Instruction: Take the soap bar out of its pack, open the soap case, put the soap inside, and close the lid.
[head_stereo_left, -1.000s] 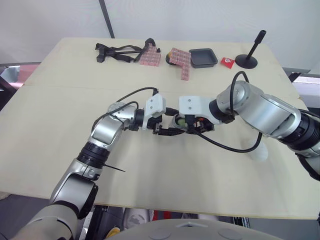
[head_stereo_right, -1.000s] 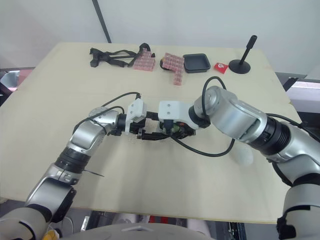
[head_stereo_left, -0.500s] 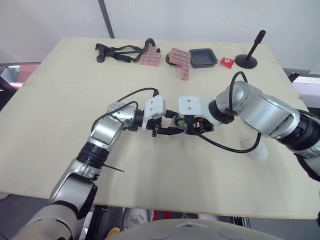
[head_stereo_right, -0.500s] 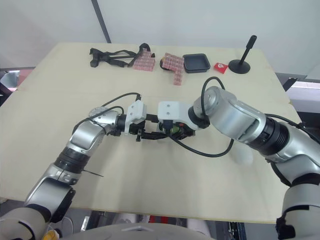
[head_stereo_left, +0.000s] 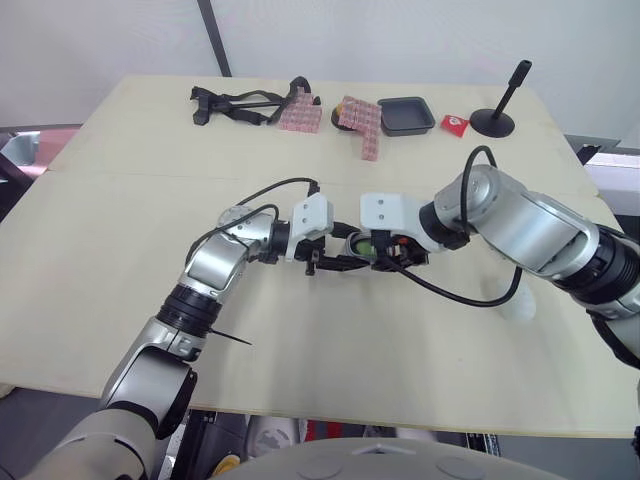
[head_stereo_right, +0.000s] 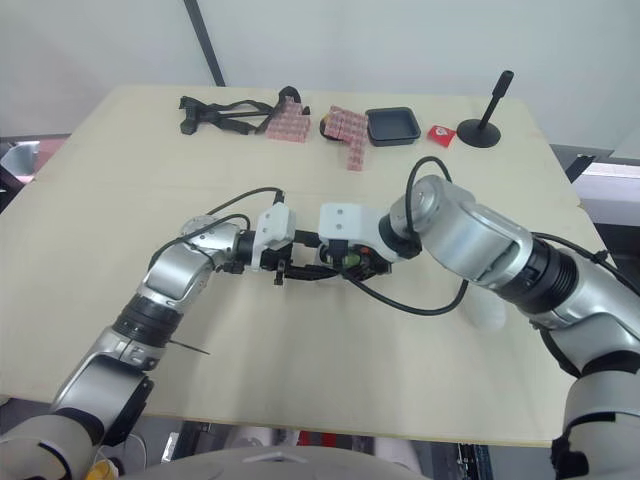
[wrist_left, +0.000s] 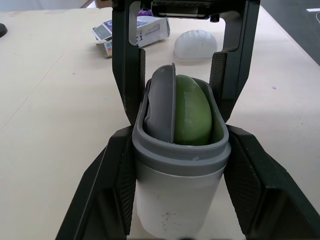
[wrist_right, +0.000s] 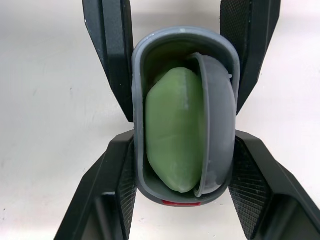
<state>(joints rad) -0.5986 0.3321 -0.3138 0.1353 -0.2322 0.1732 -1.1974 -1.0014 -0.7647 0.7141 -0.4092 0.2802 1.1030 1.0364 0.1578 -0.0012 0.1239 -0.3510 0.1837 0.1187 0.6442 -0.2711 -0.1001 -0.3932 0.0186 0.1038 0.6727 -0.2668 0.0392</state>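
Mid-table (head_stereo_left: 120, 200), both arms meet at the soap case (head_stereo_left: 362, 245). The left gripper (head_stereo_left: 325, 262) has its two fingers closed against opposite sides of the case; the right gripper (head_stereo_left: 385, 250) clamps the same case from the right, fingers pressed to its walls. The green soap (wrist_left: 192, 117) sits inside the open case. A grey lid (wrist_left: 161, 107) stands on edge in the opening, wedged just beside the soap. The printed pack (wrist_left: 132, 32) lies on the table further right.

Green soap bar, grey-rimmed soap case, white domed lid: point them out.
green soap bar (wrist_left: 192, 117), left wrist view, curved face.
grey-rimmed soap case (wrist_left: 180, 154), left wrist view, near rim.
white domed lid (wrist_left: 196, 44), left wrist view, dome centre.
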